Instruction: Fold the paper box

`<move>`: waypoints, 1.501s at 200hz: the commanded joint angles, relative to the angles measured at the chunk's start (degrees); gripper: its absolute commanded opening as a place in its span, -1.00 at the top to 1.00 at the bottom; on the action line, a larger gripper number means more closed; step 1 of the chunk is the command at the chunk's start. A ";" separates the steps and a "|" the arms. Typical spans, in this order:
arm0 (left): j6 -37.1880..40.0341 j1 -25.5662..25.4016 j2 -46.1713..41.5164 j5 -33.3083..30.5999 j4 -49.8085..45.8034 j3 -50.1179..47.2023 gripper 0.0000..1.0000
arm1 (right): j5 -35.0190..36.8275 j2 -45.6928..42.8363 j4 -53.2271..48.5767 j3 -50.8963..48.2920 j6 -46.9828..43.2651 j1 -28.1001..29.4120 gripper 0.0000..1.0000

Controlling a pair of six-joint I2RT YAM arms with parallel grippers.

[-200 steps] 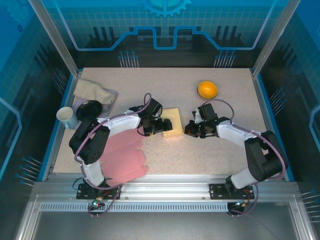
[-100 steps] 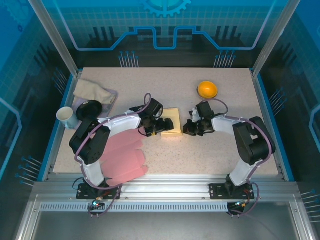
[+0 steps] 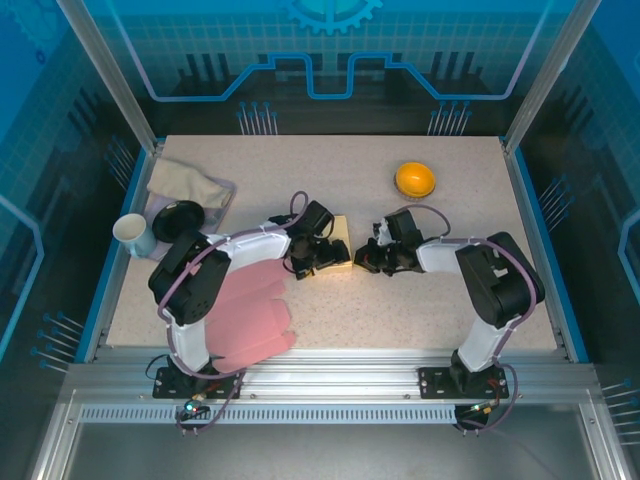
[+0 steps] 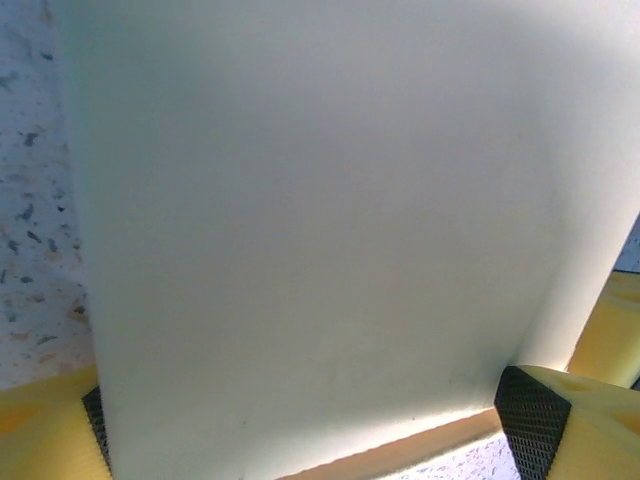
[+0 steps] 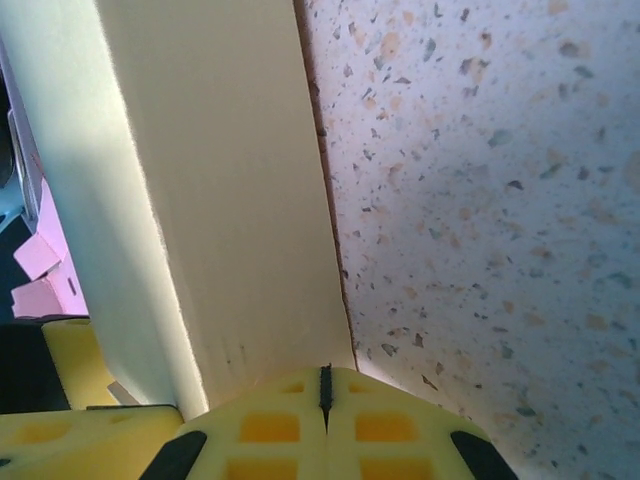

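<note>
Overhead, the left gripper (image 3: 323, 252) covered most of the box (image 3: 343, 238), leaving a narrow cream strip visible. In the left wrist view, the frame cut off the box panel on three sides, and one finger pad (image 4: 535, 412) showed at a lower corner. Whether the pads pressed the panel could not be determined.

The left arm reached forward and curved right to mid-table (image 3: 420, 300). The right arm was bent at the elbow, with its forearm stretched left and low.

The left jaws stood wide apart and straddled the box. The right gripper (image 3: 362, 262) had its fingers together. Its tips met the lower edge of the box's right side.
</note>
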 commanded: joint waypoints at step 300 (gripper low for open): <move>-7.90 -1.72 3.09 -8.86 11.41 1.43 -0.56 | 2.55 15.95 -35.24 35.64 -45.26 -8.46 0.08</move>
